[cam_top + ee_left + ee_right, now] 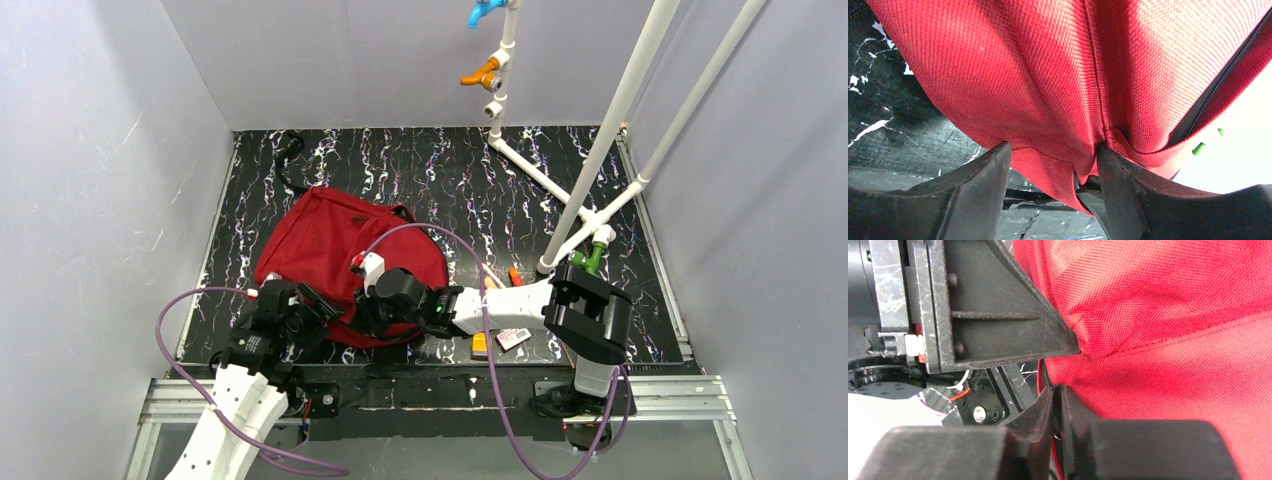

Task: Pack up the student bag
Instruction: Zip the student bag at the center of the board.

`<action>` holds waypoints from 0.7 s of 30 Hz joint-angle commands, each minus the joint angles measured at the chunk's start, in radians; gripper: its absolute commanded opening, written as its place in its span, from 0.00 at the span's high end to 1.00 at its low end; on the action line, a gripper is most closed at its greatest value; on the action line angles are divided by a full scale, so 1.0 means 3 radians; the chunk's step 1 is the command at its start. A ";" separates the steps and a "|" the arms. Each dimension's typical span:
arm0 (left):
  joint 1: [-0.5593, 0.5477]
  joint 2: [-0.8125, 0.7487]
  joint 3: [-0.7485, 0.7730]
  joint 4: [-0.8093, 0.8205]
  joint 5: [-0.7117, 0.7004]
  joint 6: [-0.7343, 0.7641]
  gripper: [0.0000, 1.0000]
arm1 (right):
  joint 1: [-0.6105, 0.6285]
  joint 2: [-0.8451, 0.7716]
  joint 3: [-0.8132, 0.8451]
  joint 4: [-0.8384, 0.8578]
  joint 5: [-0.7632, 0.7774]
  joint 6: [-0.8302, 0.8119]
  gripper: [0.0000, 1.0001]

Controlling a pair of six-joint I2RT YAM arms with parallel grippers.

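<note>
Currently, the student bag is observed lying on the black marbled table, left of centre and just ahead of both arm bases. Its near edge is reached by both arms. The bag is seen as slumped red fabric. Its interior is not exposed in any view, so what it contains cannot be told. A dark zip line is noted across the fabric in the left wrist view; whether it is open or closed cannot be told.

Left gripper: the fingers are set well apart, with a thick fold of the bag's lower edge bunched between them. A gap is seen beside one finger, so the fold is not clamped. In the right wrist view, one left finger is seen dimpling the cloth at its tip.

Right gripper: the fingers are drawn almost together, leaving a thin slot. The bag's dark-trimmed edge is pinched in that slot, just beside the left gripper.

Loose items are recorded outside the bag, on the table by the right arm:
- a small orange object
- a white and red packet just beside it
- an orange pen-like item further back

A white pipe frame is noted at the right rear.
</note>
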State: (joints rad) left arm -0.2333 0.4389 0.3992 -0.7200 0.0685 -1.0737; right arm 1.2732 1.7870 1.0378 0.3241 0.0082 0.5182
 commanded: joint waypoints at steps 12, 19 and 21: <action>-0.0010 0.0356 0.0045 0.0156 -0.1074 0.0202 1.00 | -0.0015 -0.0739 -0.0338 -0.0053 0.0310 0.0027 0.99; -0.0010 0.0368 0.0297 -0.0131 -0.1558 0.0312 1.00 | -0.0098 -0.1660 -0.1019 -0.0079 0.0580 0.0187 0.99; -0.0005 0.0316 0.0322 -0.0170 -0.1651 0.0350 1.00 | -0.0135 -0.1895 -0.1120 -0.0174 0.0601 0.0199 0.99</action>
State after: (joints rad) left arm -0.2485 0.5503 0.4656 -0.6888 -0.1692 -1.0172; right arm 1.2572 1.3659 0.7460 0.2909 0.1249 0.5537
